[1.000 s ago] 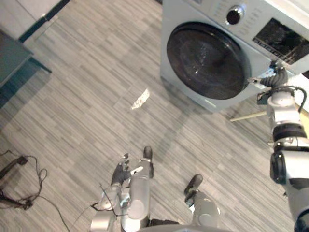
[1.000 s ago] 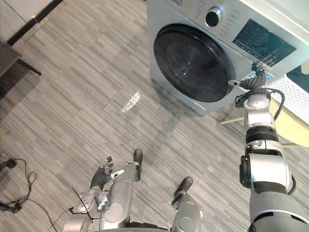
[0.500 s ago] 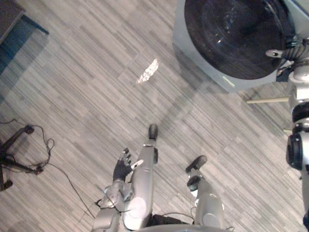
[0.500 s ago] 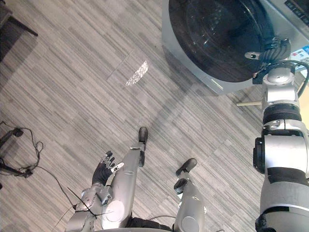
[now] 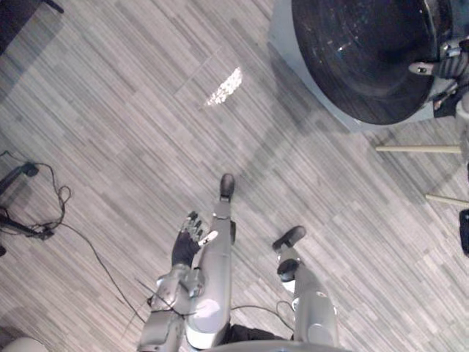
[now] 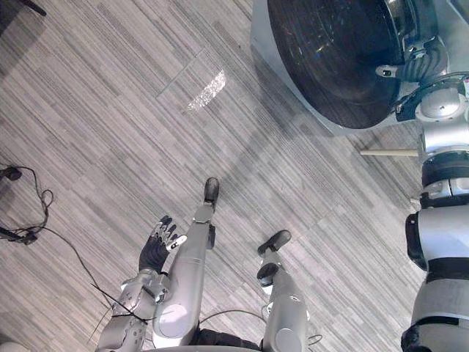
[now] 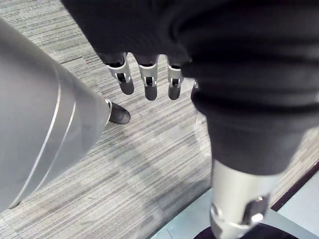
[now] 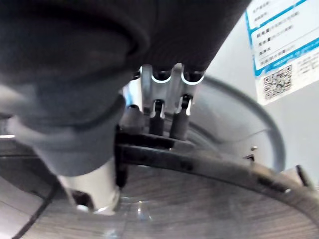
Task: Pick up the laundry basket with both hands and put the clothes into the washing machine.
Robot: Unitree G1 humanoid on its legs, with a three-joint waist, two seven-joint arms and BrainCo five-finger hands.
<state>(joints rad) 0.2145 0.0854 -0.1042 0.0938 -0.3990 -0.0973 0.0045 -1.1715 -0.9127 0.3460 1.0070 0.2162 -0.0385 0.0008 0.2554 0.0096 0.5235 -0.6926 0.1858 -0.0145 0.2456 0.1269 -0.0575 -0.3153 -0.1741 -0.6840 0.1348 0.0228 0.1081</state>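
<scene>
1. A pale grey front-loading washing machine [image 5: 281, 51] stands on the grey plank-patterned floor [image 5: 110, 147], ahead of the robot and to its right.
2. Its large round dark glass door [image 6: 330, 51] faces the robot.
3. The right hand [image 6: 419, 64] is at the door's right edge, with the arm stretched forward to reach it.
4. In the right wrist view its fingers [image 8: 157, 112] are bent over the door's dark rim and hook it. Their tips dip behind the rim, and the thumb stands apart from them, in front of the glass.
5. In that view the rim stands a little off the pale ring of the machine front behind it.
6. A white sticker with blue print [image 8: 276, 50] sits on the machine front just beside the door.
7. The left hand [image 5: 185, 248] hangs low at the robot's left side, well apart from the machine and holding nothing.
8. Its fingers [image 7: 148, 82] are straight and slightly spread above the floor.
9. Two thin pale wooden legs [image 5: 418, 149] lie across the floor just right of the machine.
10. A bright patch of light [image 5: 223, 86] marks the floor to the left of the machine.
</scene>
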